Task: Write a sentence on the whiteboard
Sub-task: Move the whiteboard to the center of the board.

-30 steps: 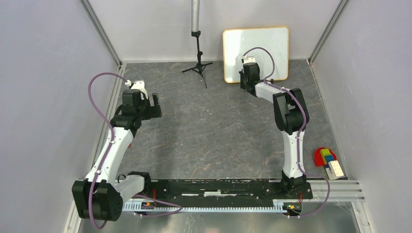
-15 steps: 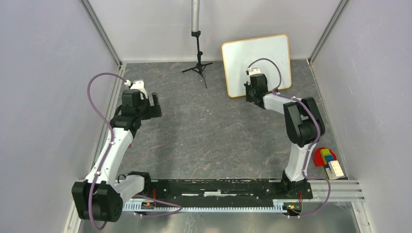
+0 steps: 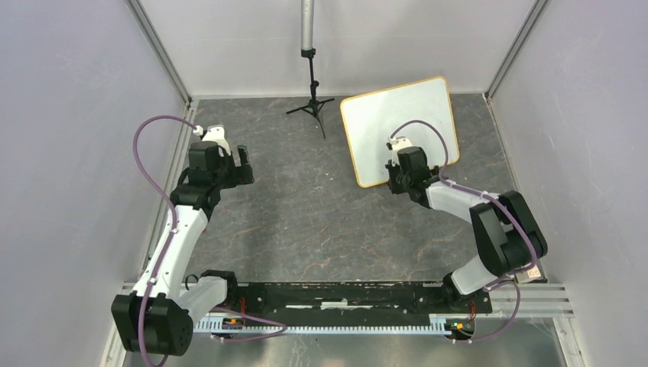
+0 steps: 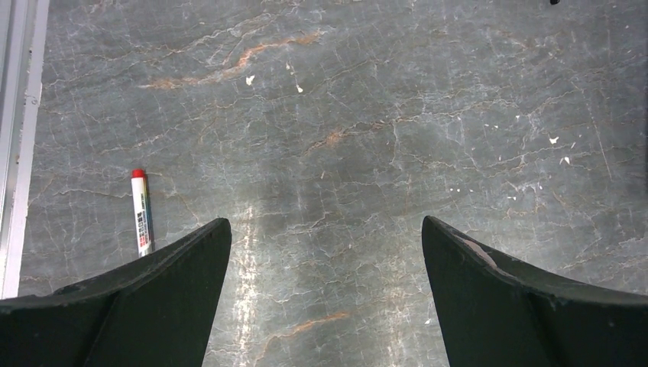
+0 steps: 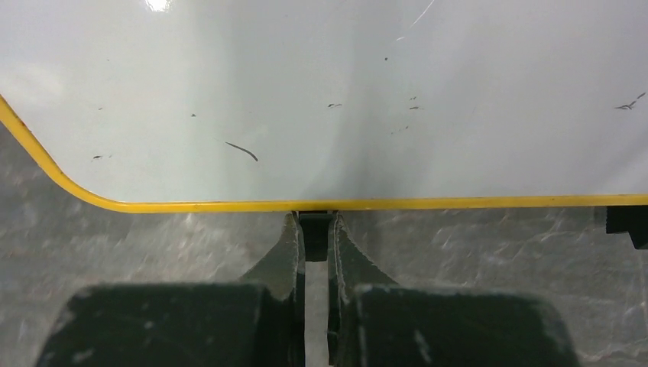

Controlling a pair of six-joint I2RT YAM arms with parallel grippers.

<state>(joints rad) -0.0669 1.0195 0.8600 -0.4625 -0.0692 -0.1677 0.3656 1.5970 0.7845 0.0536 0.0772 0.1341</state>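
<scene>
The whiteboard (image 3: 397, 115) lies tilted on the dark floor at the back right, with a thin orange-yellow frame. No red sentence shows on it, only a few small dark marks (image 5: 241, 151). My right gripper (image 3: 395, 174) is at the board's near edge, shut on one black clip foot (image 5: 313, 229) just under the frame. The second clip foot (image 5: 628, 225) shows at the right edge of the right wrist view. My left gripper (image 3: 243, 167) is open and empty over bare floor at the left (image 4: 327, 229). A red-capped marker (image 4: 140, 210) lies on the floor beside its left finger.
A black tripod stand (image 3: 311, 76) with a grey pole stands at the back centre, left of the board. Grey walls close in the left, right and back. A metal rail (image 4: 15, 138) runs along the left floor edge.
My right gripper has pulled the whiteboard toward the near side and a little left, and the board has turned more slanted. The left arm has barely moved.
</scene>
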